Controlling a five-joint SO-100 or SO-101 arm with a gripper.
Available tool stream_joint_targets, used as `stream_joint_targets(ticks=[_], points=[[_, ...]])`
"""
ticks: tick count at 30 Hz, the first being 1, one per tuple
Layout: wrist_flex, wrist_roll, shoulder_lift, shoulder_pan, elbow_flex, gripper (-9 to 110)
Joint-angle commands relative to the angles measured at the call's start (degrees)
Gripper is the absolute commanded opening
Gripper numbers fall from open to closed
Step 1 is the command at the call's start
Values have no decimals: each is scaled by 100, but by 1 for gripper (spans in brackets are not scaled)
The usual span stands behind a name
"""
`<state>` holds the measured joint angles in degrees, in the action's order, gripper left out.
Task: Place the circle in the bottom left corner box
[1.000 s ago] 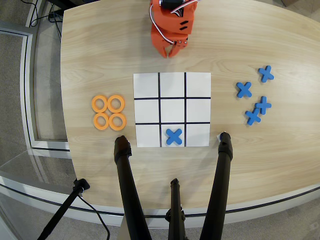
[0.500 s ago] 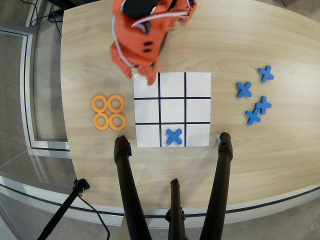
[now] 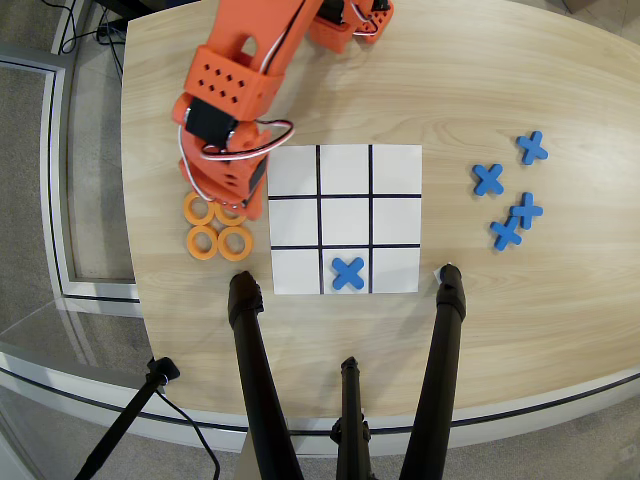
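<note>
My arm [image 3: 235, 90] is matt orange plastic, its shell dotted with small holes, with thin white wires looped beside it. The table [image 3: 500, 80] under me is pale wood grain, smooth with a soft sheen. The grid [image 3: 345, 218] looks like flat white paper. The rings [image 3: 203, 243] and crosses [image 3: 487, 180] look matt.

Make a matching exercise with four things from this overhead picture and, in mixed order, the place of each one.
Things:
1. orange rings
2. blue X alone
3. four blue X pieces
4. orange arm

Places:
A. on the bare table, right of the paper grid
B. reaching down from the top edge, above the upper rings
C. in the bottom middle cell of the grid
D. on the table, left of the grid

Pairs: 1-D, 2-C, 3-A, 4-B
</note>
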<state>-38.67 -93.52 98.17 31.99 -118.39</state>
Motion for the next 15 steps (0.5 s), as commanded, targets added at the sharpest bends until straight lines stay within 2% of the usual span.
stream_joint_targets(ticks=[1,15], points=[[105,-44,-255,26,396,20],[457,123,-782,-299,343,20]])
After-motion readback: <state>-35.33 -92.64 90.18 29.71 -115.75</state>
